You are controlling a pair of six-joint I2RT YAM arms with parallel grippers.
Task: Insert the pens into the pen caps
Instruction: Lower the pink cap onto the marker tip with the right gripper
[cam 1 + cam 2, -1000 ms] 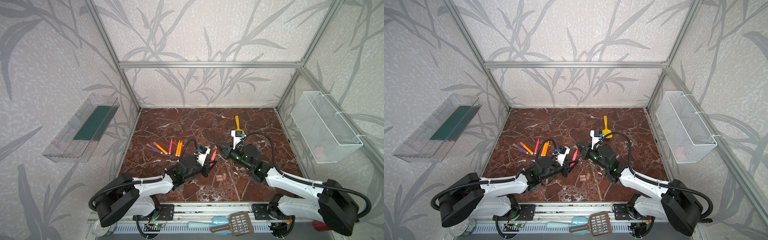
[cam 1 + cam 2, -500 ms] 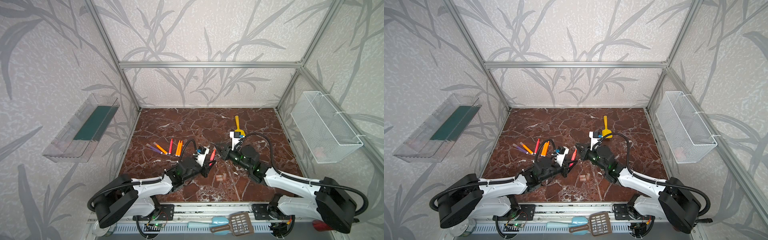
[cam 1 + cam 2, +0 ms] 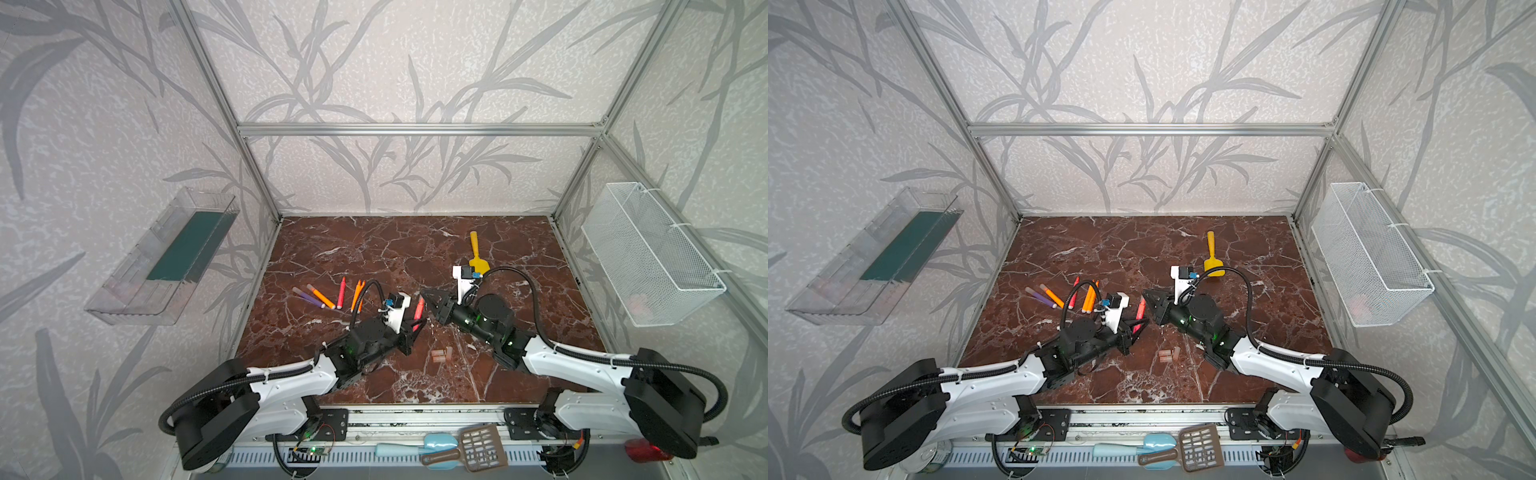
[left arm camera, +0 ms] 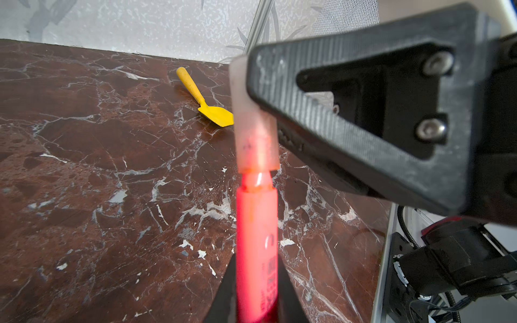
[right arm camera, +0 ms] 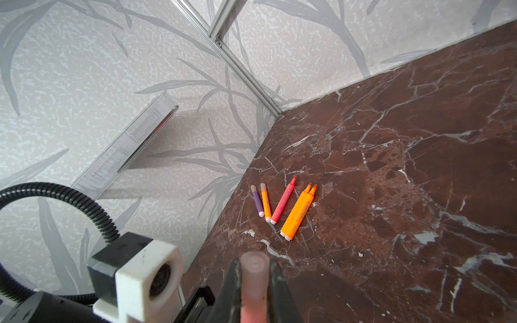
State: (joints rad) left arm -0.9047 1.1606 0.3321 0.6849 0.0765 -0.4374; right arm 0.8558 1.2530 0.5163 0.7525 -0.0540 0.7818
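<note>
The red-pink pen (image 4: 256, 246), pinched by its tail in my left gripper (image 3: 414, 327) at the centre of the marble tabletop (image 3: 374, 249), now has its nib inside the translucent pen cap (image 4: 255, 131) clamped in my right gripper (image 5: 254, 279), which closed in from 3 o'clock. Bare collar shows below the cap's rim: judged partly seated, more push needed; five pens (image 3: 322, 298) wait at 10 o'clock.

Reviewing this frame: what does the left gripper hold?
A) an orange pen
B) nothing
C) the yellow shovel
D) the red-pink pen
D: the left gripper is shut on the red-pink pen, whose tip sits partly inside the pen cap held by the right gripper.
</note>
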